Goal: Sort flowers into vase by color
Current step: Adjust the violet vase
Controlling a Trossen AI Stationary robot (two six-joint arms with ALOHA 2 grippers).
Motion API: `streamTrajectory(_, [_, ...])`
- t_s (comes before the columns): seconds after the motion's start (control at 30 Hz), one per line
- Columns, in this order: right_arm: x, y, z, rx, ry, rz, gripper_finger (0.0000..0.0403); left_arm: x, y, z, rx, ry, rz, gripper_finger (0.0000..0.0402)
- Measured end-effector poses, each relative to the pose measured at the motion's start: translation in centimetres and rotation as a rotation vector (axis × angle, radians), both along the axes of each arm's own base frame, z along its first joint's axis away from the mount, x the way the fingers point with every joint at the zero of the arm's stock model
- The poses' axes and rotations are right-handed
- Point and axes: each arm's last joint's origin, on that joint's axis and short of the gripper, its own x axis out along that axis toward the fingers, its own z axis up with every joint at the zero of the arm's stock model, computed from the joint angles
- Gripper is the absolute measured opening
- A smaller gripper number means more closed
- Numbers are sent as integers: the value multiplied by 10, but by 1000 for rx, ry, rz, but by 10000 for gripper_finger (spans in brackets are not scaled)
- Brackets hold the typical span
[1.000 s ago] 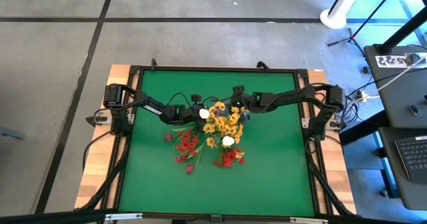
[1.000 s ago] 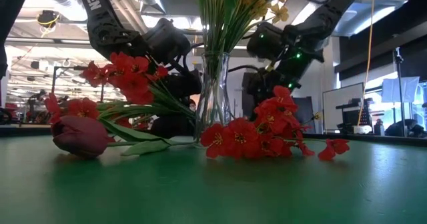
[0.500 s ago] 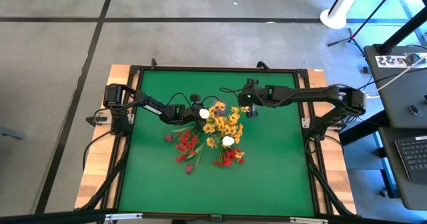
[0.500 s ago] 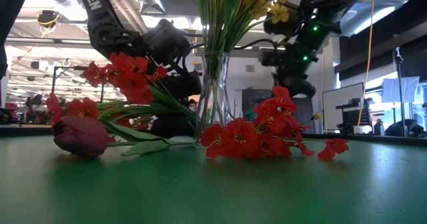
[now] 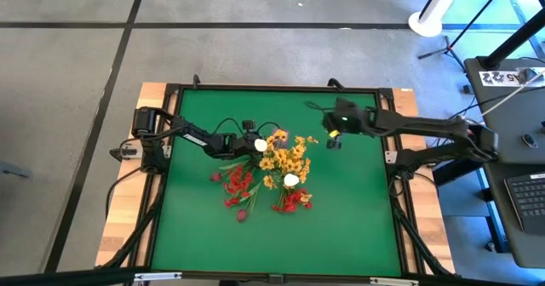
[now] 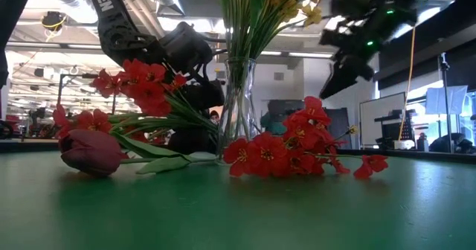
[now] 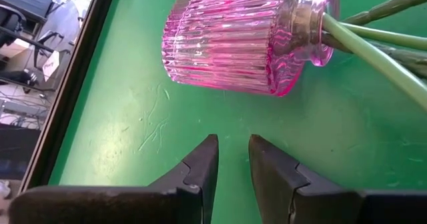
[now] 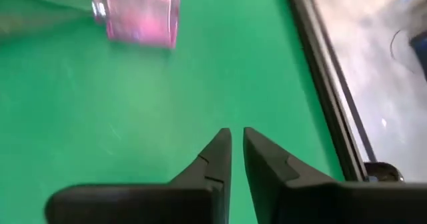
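Observation:
A clear glass vase [image 7: 227, 44] stands upright mid-table [image 6: 238, 109] and holds yellow flowers [image 5: 285, 154] by their green stems. Two red flower bunches [image 5: 238, 182] [image 5: 294, 201] and a maroon bud [image 6: 89, 152] lie flat on the green mat near the vase. White buds [image 5: 261, 145] [image 5: 291, 180] show beside the yellow blossoms. My left gripper [image 7: 232, 139] stands just left of the vase, its fingers slightly apart with nothing between them. My right gripper [image 5: 334, 140] hovers raised to the vase's right, shut and empty [image 8: 237, 131].
The dark frame of the table [image 8: 320, 84] runs along the mat's right side, close below my right gripper. Bare green mat [image 5: 341, 226] spreads toward the near edge and to both sides of the flower pile.
My right gripper has drawn away from the yellow flowers in the vase, rising and going toward the table's right edge, and its wrist has rolled. The vase and the flowers have stayed where they were.

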Motion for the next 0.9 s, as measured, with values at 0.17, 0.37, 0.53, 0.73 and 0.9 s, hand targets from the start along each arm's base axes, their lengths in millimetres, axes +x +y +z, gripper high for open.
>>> streamTrajectory(0.17, [-24, 13, -13, 18, -360, 82, 15, 0, 0, 0, -1, 0, 0, 81])
streamTrajectory(0.37, [-38, 21, -54, -9, -573, 195, 6, 0, 0, 0, -2, 0, 0, 81])
streamTrajectory(0.53, [-41, 25, -65, 7, -565, 293, 61, 0, 0, 0, -4, -1, -1, 81])
streamTrajectory(0.73, [-37, 24, -70, -5, -536, 315, 194, 0, 0, 0, -3, -1, -1, 81])
streamTrajectory(0.9, [-30, 21, -77, -36, -536, 334, 293, 0, 0, 0, -3, -3, -2, 81])
